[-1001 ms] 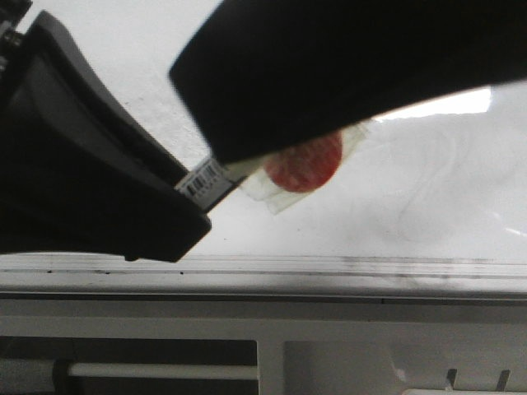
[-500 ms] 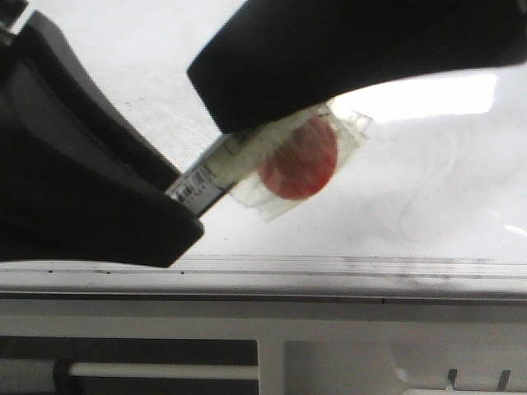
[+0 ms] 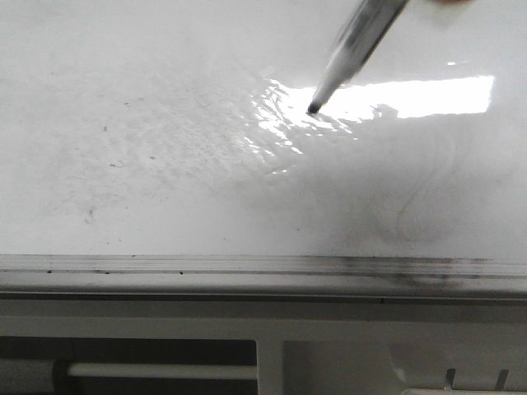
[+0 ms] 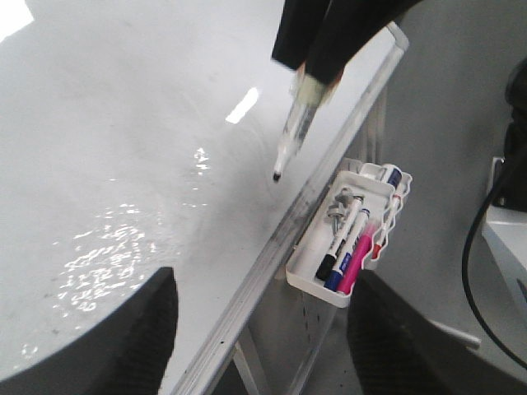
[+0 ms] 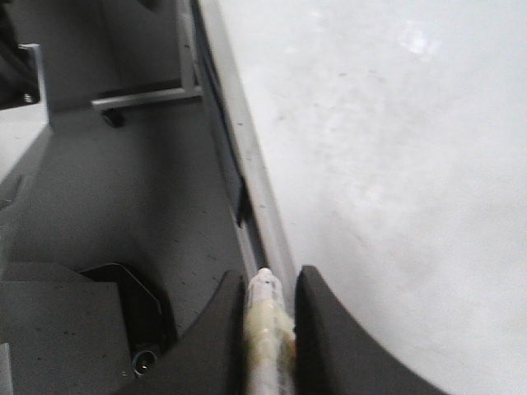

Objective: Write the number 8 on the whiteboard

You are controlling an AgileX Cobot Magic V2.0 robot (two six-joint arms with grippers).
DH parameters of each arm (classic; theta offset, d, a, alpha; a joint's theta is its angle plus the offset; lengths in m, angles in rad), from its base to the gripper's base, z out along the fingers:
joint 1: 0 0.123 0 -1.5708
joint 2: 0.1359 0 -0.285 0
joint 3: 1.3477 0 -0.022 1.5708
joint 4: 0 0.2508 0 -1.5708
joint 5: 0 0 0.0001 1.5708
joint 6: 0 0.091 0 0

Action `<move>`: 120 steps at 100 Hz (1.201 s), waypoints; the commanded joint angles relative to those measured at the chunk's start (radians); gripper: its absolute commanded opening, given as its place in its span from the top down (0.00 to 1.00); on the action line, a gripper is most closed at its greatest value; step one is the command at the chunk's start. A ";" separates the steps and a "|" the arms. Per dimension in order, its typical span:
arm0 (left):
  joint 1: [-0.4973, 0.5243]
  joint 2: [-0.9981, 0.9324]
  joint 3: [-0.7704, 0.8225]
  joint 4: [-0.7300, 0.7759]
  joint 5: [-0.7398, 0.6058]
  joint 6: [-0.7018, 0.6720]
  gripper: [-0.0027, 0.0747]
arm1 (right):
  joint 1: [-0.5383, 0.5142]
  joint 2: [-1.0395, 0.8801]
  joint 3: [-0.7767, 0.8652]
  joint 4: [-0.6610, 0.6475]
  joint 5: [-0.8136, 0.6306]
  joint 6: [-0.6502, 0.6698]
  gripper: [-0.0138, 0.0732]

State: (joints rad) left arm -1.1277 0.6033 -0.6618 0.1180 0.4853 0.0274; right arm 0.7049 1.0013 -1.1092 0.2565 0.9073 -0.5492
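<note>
The whiteboard (image 3: 165, 164) is glossy white with faint grey smudges and a bright reflection. No black number 8 shows on it. My right gripper (image 5: 270, 284) is shut on a marker (image 5: 265, 329) wrapped in pale tape. In the left wrist view the right gripper (image 4: 306, 72) holds the marker (image 4: 292, 132) tip-down over the whiteboard (image 4: 107, 123). In the front view the marker (image 3: 350, 49) comes in from the upper right, its black tip at or just off the surface; I cannot tell whether it touches. My left gripper (image 4: 263, 284) is open and empty, near the board's edge.
A pale metallic rail (image 3: 263, 267) runs along the board's near edge, and also shows in the right wrist view (image 5: 247, 164). A white tray (image 4: 313, 276) with several spare markers hangs off the rail. Black cables (image 4: 486, 214) hang beyond the tray.
The dark gripper bodies and a red disc in clear tape that filled the front view have gone. The board is now uncovered and the marker tip points at it near the reflection.
</note>
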 commanded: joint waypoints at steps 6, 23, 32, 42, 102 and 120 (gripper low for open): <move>0.053 -0.086 -0.028 0.004 -0.025 -0.104 0.43 | -0.009 -0.043 -0.112 -0.112 -0.081 0.219 0.89; 0.142 -0.141 0.008 0.002 -0.025 -0.205 0.63 | -0.009 -0.113 0.050 -0.245 -0.345 0.227 0.88; 0.174 -0.145 0.027 -0.006 -0.030 -0.207 0.72 | -0.009 -0.154 0.186 -0.378 -0.490 0.292 0.88; 0.191 -0.145 0.046 -0.014 -0.040 -0.207 0.79 | -0.009 -0.200 0.304 -0.508 -0.575 0.450 0.88; 0.193 -0.145 0.118 -0.024 -0.161 -0.207 0.99 | -0.077 -0.172 0.410 -0.654 -0.717 0.524 0.89; 0.193 -0.145 0.118 -0.024 -0.164 -0.207 0.99 | -0.116 -0.138 0.410 -0.654 -0.729 0.524 0.89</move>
State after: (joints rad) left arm -0.9361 0.4541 -0.5179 0.1017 0.4016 -0.1674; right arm 0.6049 0.8528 -0.6717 -0.3778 0.2501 -0.0247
